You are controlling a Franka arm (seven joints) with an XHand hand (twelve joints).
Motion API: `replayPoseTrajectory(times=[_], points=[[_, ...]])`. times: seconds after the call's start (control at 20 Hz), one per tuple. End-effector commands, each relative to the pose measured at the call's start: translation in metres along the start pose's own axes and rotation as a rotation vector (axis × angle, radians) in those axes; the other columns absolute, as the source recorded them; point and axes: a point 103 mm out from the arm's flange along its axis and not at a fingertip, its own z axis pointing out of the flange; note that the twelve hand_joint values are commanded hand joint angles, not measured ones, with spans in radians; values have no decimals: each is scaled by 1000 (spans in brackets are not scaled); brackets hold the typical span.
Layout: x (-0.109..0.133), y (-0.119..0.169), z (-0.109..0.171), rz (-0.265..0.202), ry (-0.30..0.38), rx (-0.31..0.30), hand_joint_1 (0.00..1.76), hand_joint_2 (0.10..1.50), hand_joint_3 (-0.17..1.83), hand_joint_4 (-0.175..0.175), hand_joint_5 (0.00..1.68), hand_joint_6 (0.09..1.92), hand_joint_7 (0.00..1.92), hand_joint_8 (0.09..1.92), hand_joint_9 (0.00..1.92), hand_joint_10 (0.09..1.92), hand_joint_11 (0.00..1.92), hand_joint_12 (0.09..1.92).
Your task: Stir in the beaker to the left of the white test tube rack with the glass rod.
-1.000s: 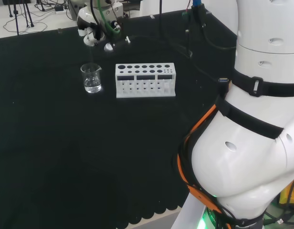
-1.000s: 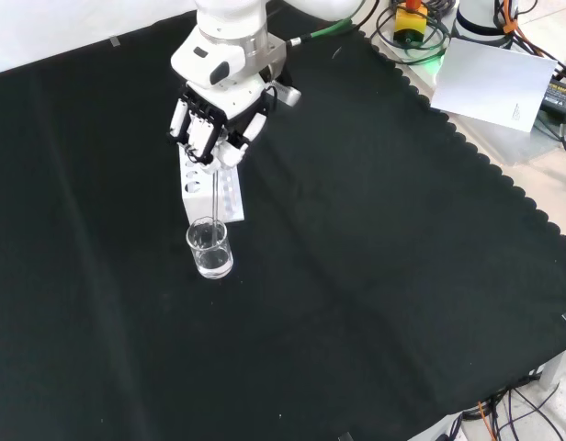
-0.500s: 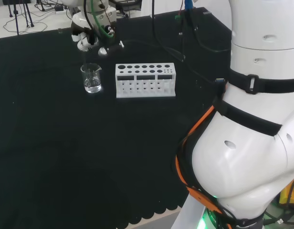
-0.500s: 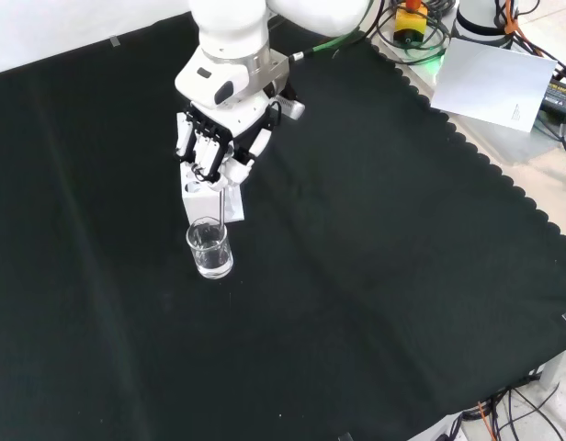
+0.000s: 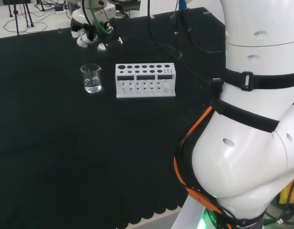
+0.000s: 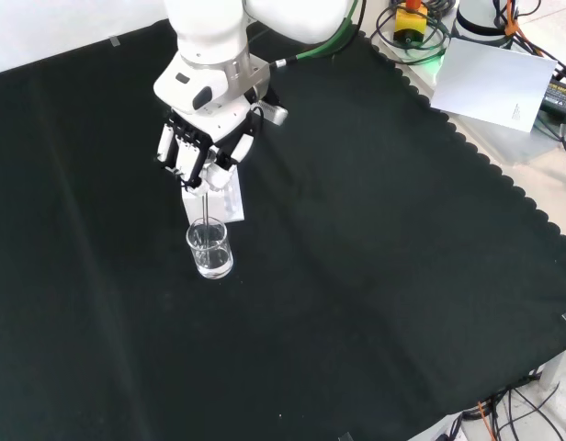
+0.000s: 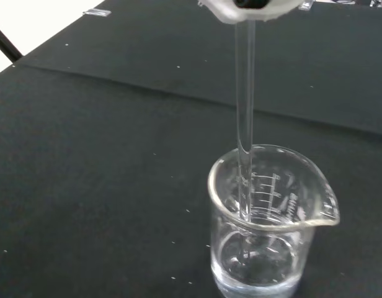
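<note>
- Black cloth covers the surface (image 6: 375, 276), its scalloped edge running along the right side of the front view.
- On that cloth stands the beaker (image 6: 210, 248), a clear glass vessel with a little clear liquid at its bottom; in the head view the beaker (image 5: 91, 78) sits just left of the white test tube rack (image 5: 145, 80), with a small gap between them.
- Reaching down into it is the glass rod (image 7: 243, 124), upright; in the wrist view its lower end passes below the rim, close to the beaker (image 7: 268, 230) wall on the side away from the spout.
- Above the beaker in the front view, the robot hand (image 6: 198, 152) has its fingers curled round the top of the rod, pinching it.
- Partly hidden behind the robot hand in the front view, the rack (image 6: 224, 204) lies just beyond the beaker.
- Near the front view's top right corner, off the cloth, lies a white sheet of paper (image 6: 494, 83).
</note>
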Motion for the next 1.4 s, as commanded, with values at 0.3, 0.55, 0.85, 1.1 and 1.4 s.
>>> replayPoseTrajectory(times=[0.3,0.55,0.85,1.1,1.4], points=[[-14,-29,-1,45,-39,25,1443,1137,0,-175,833,973,951,1401,1566,940,814,1052],[-2,-32,1,18,-42,28,1442,1137,0,-175,833,974,951,1401,1566,940,814,1052],[33,-20,1,-12,-32,27,1442,1137,0,-175,833,974,951,1401,1565,941,813,1053],[43,-8,6,-28,-22,31,1442,1137,0,-175,832,975,951,1402,1565,942,813,1052],[9,0,7,-15,-17,23,1442,1138,0,-175,832,976,950,1403,1564,943,812,1052]])
